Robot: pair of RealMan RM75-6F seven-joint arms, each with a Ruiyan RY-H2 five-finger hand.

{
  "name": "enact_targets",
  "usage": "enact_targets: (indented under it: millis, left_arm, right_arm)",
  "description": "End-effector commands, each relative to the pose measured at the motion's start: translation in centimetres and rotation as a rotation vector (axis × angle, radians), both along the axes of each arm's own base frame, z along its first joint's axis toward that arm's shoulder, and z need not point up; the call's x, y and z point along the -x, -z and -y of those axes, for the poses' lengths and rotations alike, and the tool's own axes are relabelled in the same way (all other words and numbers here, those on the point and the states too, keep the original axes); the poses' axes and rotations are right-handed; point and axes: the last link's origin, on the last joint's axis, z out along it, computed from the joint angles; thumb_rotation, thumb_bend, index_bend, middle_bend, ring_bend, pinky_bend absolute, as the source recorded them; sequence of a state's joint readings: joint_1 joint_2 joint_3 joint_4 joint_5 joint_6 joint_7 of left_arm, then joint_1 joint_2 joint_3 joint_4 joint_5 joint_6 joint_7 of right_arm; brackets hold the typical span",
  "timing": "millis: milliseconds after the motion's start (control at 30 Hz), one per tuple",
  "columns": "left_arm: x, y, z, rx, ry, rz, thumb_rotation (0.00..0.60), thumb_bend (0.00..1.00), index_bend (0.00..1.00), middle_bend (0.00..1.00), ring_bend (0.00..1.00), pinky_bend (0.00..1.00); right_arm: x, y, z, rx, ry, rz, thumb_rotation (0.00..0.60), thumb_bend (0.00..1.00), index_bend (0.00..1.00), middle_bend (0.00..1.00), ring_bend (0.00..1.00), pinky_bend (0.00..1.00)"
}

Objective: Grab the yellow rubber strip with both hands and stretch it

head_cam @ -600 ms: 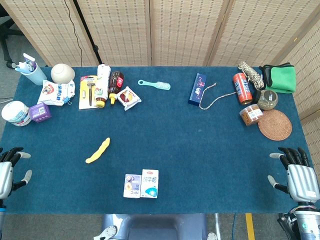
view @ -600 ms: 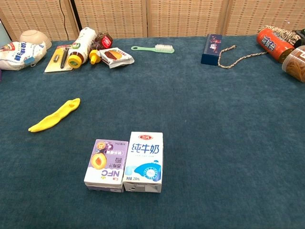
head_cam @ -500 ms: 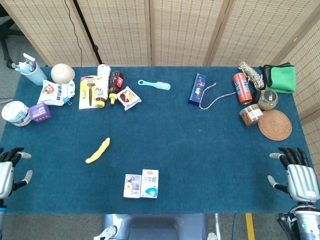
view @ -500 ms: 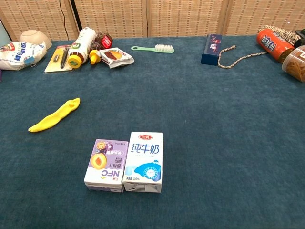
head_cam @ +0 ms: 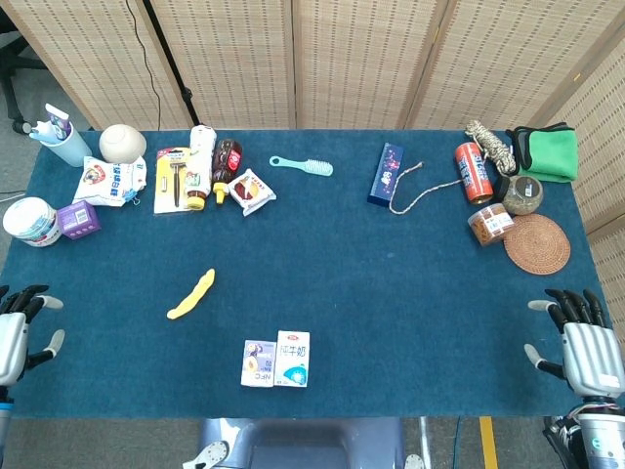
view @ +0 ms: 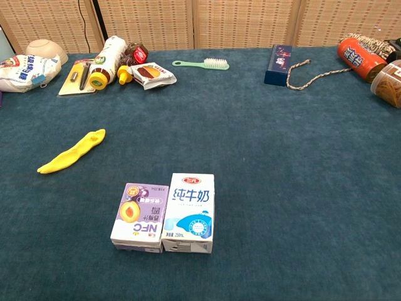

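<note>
Yellow rubber strip (head_cam: 191, 294) flat on table (head_cam: 391, 283), left-of-centre — untouched. Left hand (head_cam: 14, 332) at left edge, right hand (head_cam: 584, 344) at right edge — both empty, fingers spread.

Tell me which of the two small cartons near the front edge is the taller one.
The white and blue milk carton; the purple juice carton touching its left side is shorter.
</note>
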State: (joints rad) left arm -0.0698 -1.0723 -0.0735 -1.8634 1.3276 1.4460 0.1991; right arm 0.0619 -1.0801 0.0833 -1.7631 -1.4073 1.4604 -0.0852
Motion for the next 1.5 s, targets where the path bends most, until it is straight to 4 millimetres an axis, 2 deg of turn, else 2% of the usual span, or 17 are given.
enact_targets:
  millis: [33, 367, 400, 500, 933, 1100, 1333, 1500]
  left_arm:
    - [-0.4, 0.1, -0.5, 0.04, 0.017, -0.03, 0.6, 0.34, 0.46, 0.25, 0.22, 0.08]
    - [-1.9, 0.9, -3.3, 0.112, 0.064, -0.066, 0.6, 0.36, 0.47, 0.25, 0.23, 0.08]
    - [-2.3, 1.5, -4.2, 0.14, 0.082, -0.072, 0.6, 0.36, 0.47, 0.25, 0.23, 0.08]
    - [-2.6, 2.3, -5.3, 0.17, 0.082, -0.073, 0.6, 0.36, 0.46, 0.25, 0.23, 0.08]
    - [-3.2, 5.9, -8.8, 0.297, 0.06, -0.111, 0.6, 0.35, 0.45, 0.24, 0.22, 0.08]
    - [-3.8, 8.9, -10.2, 0.357, 0.047, -0.125, 0.6, 0.33, 0.45, 0.24, 0.22, 0.08]
    - [-4.4, 11.5, -11.1, 0.378, 0.013, -0.139, 0.6, 0.31, 0.45, 0.23, 0.22, 0.08]
    - [-4.9, 12.4, -11.5, 0.381, -0.001, -0.141, 0.6, 0.31, 0.45, 0.23, 0.22, 0.08]
  right_arm:
    - [0.0, 0.0, 0.0, 0.001, 0.001, 0.0, 0.6, 0.25, 0.3, 0.18, 0.14, 0.0]
    - [0.2, 0.0, -0.2, 0.002, 0.012, -0.002, 0.6, 0.25, 0.3, 0.18, 0.14, 0.0]
    - [0.3, -0.1, -0.3, 0.003, 0.016, -0.003, 0.6, 0.25, 0.3, 0.18, 0.14, 0.0]
    - [0.4, -0.1, -0.3, 0.002, 0.019, -0.003, 0.6, 0.25, 0.3, 0.18, 0.14, 0.0]
    - [0.8, -0.2, -0.6, 0.006, 0.036, -0.003, 0.6, 0.25, 0.3, 0.18, 0.14, 0.0]
    - [1.1, -0.2, -0.7, 0.003, 0.049, 0.0, 0.6, 0.25, 0.3, 0.18, 0.14, 0.0]
    - [1.4, -0.2, -0.8, -0.001, 0.058, 0.004, 0.6, 0.25, 0.3, 0.18, 0.14, 0.0]
    - [1.6, -0.3, -1.1, 0.003, 0.062, 0.006, 0.6, 0.25, 0.3, 0.18, 0.14, 0.0]
